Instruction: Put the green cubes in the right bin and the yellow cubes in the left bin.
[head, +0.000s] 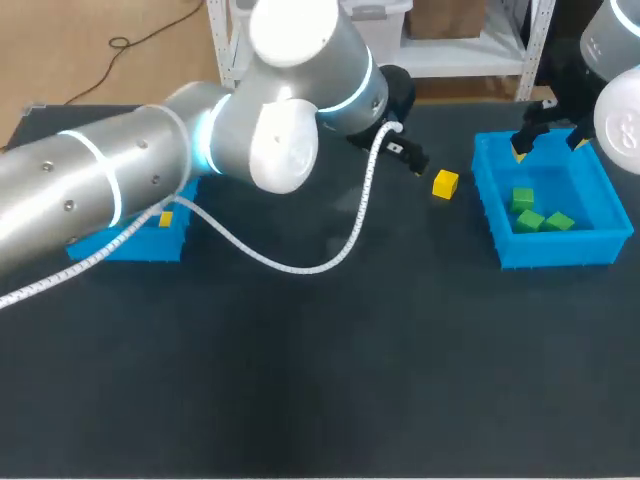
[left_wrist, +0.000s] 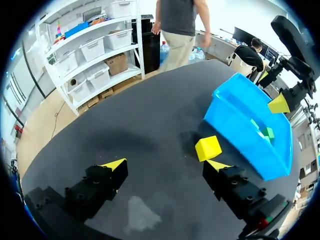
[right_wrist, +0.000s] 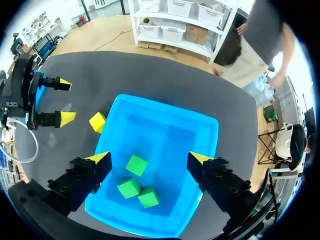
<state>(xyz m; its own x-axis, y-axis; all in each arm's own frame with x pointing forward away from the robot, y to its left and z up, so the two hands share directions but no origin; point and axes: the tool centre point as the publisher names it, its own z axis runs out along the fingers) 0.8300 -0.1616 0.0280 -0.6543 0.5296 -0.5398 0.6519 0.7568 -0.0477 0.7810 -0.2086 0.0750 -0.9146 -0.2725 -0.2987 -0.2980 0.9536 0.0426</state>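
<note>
While the yellow cube (head: 445, 184) sits on the table (head: 320, 380) just outside the right bin (head: 490, 215), your left end effector (left_wrist: 166, 165) hangs spread and empty beside it. The cube lies just off one fingertip, not centred between the two. Left arm's nearer, I'd say: shift sideways to straddle it. Your right end effector (right_wrist: 149, 159) gapes empty above the right bin's three green cubes (right_wrist: 136, 165). The left bin (head: 150, 245) is well apart.
</note>
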